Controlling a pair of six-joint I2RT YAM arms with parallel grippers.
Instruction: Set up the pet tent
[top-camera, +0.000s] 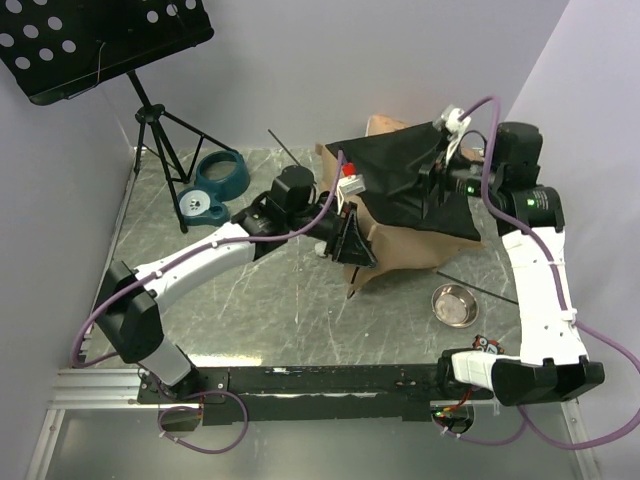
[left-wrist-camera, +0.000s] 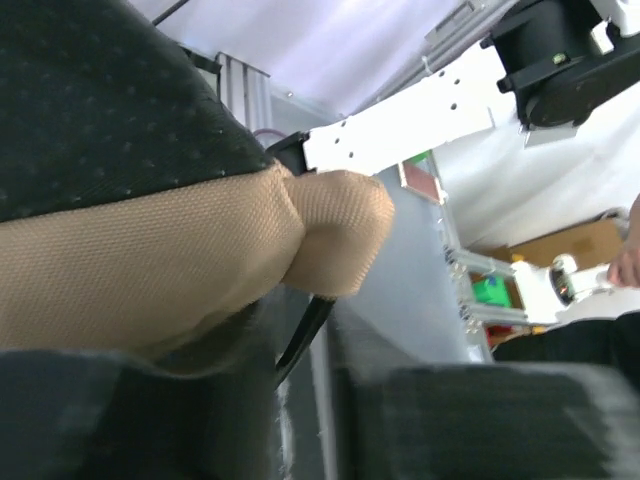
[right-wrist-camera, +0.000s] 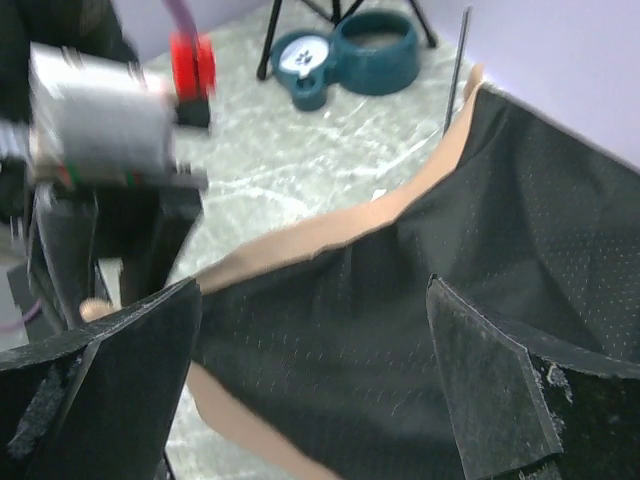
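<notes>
The pet tent lies collapsed at the back right of the table, its black base panel (top-camera: 400, 185) on top and tan fabric (top-camera: 405, 250) spread below it. My left gripper (top-camera: 362, 255) is at the tent's left edge. In the left wrist view its jaws (left-wrist-camera: 310, 400) stand nearly together round a thin black pole (left-wrist-camera: 305, 335) that comes out of a tan fabric fold (left-wrist-camera: 330, 230). My right gripper (top-camera: 440, 170) hovers over the black panel (right-wrist-camera: 400, 300) with its jaws (right-wrist-camera: 315, 380) wide apart and nothing in them.
A blue double pet bowl (top-camera: 212, 185) stands at the back left beside a music stand's tripod (top-camera: 160, 130). A steel bowl (top-camera: 455, 303) sits at the front right. A fold of the tent's tan fabric shows behind the black panel. Loose thin poles (top-camera: 285, 148) lie on the table.
</notes>
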